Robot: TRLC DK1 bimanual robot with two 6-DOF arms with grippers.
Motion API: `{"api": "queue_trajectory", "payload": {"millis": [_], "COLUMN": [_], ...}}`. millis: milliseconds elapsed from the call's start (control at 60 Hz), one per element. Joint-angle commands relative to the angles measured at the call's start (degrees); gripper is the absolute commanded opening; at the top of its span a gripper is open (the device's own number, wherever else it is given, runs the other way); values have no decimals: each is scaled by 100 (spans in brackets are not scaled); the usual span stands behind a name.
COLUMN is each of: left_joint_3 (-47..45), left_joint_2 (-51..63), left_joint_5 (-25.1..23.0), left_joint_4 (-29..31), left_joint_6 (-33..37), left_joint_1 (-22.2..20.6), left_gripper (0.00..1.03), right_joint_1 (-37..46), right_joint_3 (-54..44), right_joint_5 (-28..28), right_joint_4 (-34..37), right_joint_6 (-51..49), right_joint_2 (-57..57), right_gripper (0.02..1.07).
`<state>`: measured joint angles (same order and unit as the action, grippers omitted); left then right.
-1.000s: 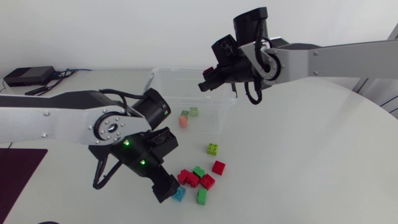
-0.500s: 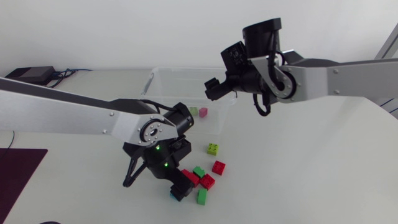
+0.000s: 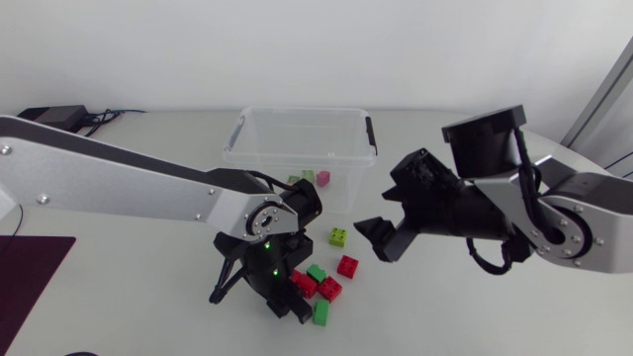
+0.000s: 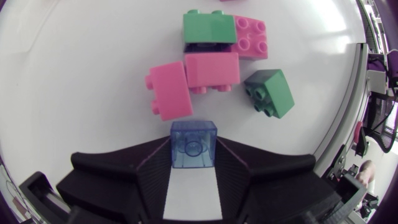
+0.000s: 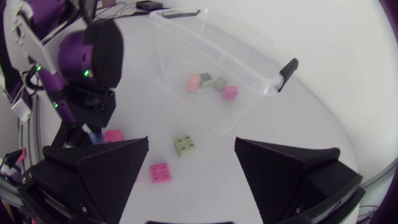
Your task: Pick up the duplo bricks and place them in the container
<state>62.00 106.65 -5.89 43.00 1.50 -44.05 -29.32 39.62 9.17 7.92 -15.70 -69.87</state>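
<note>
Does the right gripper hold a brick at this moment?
No: in the right wrist view the right gripper stands wide open, with nothing between its fingers.

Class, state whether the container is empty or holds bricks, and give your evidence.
Holds bricks. The right wrist view shows four bricks lying on the floor of the clear container.

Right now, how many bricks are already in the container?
4, clustered in the container: a salmon brick, two green bricks beside it, then a pink brick. More could hide behind them.
</note>
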Motion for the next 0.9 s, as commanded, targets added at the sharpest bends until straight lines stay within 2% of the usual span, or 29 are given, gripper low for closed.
{"api": "queue_trajectory", "payload": {"millis": [0, 200, 317, 400, 550, 583, 717, 833, 883], "left_joint_3": [-91, -179, -144, 14, 401, 559, 832, 1078, 1113], "left_joint_2": [128, -479, -1138, -1639, -2359, -2509, -2799, -2755, -2649], "left_joint_5": [9, 9, 9, 9, -9, -132, -369, -677, -773], "left_joint_4": [147, 455, 736, 929, 885, 885, 367, -38, -372], "left_joint_6": [26, 334, 553, 791, 1204, 1327, 1520, 1503, 1494], "left_joint_1": [-16, 28, 125, 318, 828, 1004, 1452, 1848, 1971], "left_gripper": [7, 6, 6, 6, 6, 6, 7, 7, 7], "right_joint_1": [-74, -153, -118, -100, -100, -109, -126, -144, -197], "right_joint_3": [-288, -507, -464, -376, -226, -200, -50, 64, 73], "right_joint_5": [173, 437, 463, 454, 366, 340, 226, 208, 199], "right_joint_4": [157, 104, -230, -379, -678, -748, -951, -951, -942], "right_joint_6": [-231, -644, -829, -917, -961, -961, -961, -952, -926], "right_joint_2": [78, -651, -1345, -1723, -2251, -2347, -2708, -2919, -2936], "right_gripper": [102, 102, 102, 102, 102, 102, 101, 90, 73]}}
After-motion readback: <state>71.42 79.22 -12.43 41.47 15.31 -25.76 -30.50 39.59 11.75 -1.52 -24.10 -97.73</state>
